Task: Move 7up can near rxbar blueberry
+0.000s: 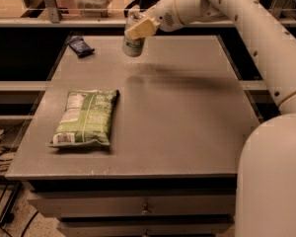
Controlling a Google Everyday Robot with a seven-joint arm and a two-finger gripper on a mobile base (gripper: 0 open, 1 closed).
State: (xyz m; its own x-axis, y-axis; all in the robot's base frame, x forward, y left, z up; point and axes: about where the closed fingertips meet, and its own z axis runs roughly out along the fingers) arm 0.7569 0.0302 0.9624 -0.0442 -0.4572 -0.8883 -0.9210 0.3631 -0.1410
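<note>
CAN IN TRANSIT

Small silver-white 7up can point(132, 44), green/red logo, upright: clamped betw. the closed-in fingers of cream two-finger gripper point(139, 28), over far-centre of grey tabletop point(187, 122) (shadow beneath suggests it's lifted for carrying). Small flat dark-blue rxbar blueberry wrapper point(81, 45): far-left corner, near can, apart. Large green chip bag point(86, 117): front-left, well apart.

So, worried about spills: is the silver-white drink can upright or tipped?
Upright: the silver-white 7up can, shiny top up, held by the gripper near the table's far edge.
</note>
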